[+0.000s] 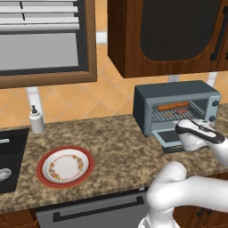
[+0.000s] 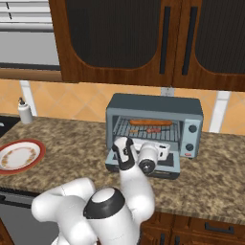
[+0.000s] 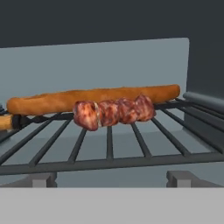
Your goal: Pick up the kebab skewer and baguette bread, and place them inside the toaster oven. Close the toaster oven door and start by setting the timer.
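The oven is sitting on the speckled counter under the wooden cabinets, with its door lying dropped open in front. The arm's white hand is hovering right over that door, so most of the panel is hidden in both base views, but the handle bar can be made out. The gripper is pointing into the oven mouth; its fingers are largely tucked behind the wrist, yet from what can be told they are standing wide apart and holding nothing.

Inside, the baguette is lying lengthwise across the back of the wire rack, and the skewer is resting just in front of it, touching or nearly touching the loaf (hard to say which). The skewer's chunks are bunched in the middle; its stick is running off to the left, where its pale end is getting cut off by the edge of the hand view. From the base cameras the baguette is showing as an orange loaf and the skewer as small reddish chunks, both on top of the rack.

Two knobs are showing on the oven's right side. Well to the left, a red-rimmed plate is sitting on the counter, a soap bottle is standing by the wall, and the dark sink is getting cut off at the frame's edge.
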Available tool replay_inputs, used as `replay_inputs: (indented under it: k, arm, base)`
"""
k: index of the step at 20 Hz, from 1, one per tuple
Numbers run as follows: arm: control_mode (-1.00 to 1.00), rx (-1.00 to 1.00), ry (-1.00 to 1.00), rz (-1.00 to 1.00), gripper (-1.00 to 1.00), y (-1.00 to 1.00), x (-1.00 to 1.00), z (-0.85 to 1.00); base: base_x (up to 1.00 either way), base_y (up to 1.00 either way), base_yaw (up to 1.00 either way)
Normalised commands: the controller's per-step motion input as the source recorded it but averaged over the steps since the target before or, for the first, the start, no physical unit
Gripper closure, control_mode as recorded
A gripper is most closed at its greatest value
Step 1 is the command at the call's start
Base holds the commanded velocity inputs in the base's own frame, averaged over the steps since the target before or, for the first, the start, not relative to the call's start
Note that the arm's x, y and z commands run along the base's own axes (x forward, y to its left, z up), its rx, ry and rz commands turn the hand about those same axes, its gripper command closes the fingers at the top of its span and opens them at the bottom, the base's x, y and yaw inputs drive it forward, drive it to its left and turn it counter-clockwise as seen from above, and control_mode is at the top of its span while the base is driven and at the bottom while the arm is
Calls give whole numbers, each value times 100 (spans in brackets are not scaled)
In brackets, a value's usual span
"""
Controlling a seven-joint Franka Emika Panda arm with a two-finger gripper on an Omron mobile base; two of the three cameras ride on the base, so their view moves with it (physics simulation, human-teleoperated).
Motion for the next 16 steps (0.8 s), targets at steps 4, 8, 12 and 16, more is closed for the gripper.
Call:
replay_inputs:
  k: [4, 8, 12, 16]
  arm:
    - [-100, 0, 0, 0, -100, -7, -19, 16]
    - [-100, 0, 0, 0, -100, 0, -22, 2]
    - [-100, -1, 0, 0, -100, 0, -1, -3]
    - [-100, 0, 0, 0, -100, 0, 2, 18]
  base:
    - [0, 0, 0]
    - [0, 0, 0]
    - [0, 0, 0]
    - [0, 0, 0]
